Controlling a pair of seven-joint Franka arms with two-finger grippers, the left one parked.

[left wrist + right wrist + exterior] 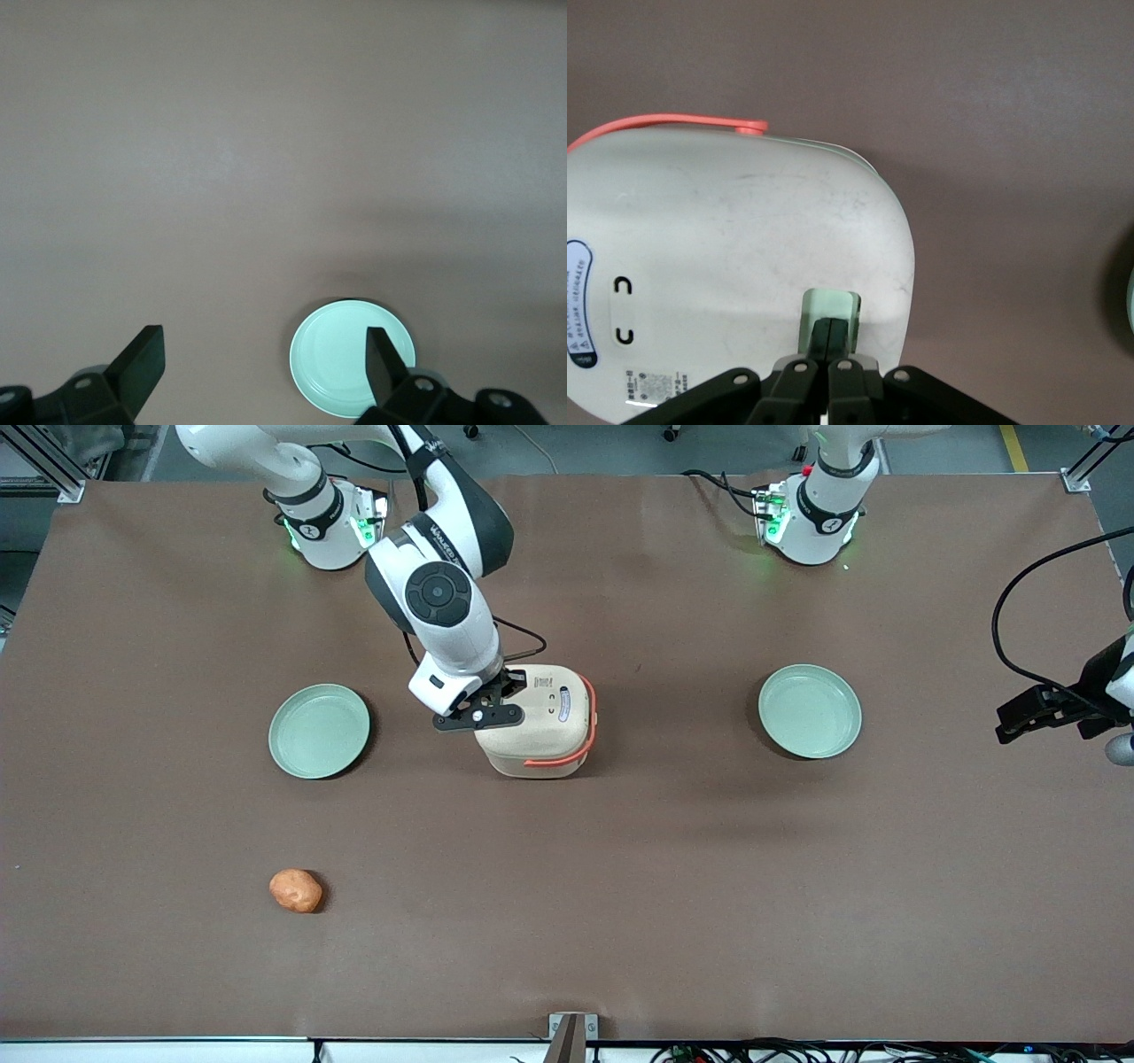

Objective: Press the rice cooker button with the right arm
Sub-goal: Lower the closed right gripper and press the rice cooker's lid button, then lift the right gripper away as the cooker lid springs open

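The rice cooker [540, 722] stands mid-table, closed, with its cream lid up and an orange-red handle band [567, 757] round it. In the right wrist view its lid [744, 257] fills the lower left of the frame, with a pale green button [829, 310] near the lid's edge. The right arm [443, 602] reaches down over the cooker. My gripper [507, 685] is shut, with its fingertips [829, 329] together on the green button.
Two pale green plates lie on the brown table, one [319, 730] toward the working arm's end, one [810, 710] toward the parked arm's end, also in the left wrist view [352, 357]. An orange-brown lump [296, 890] lies nearer the front camera.
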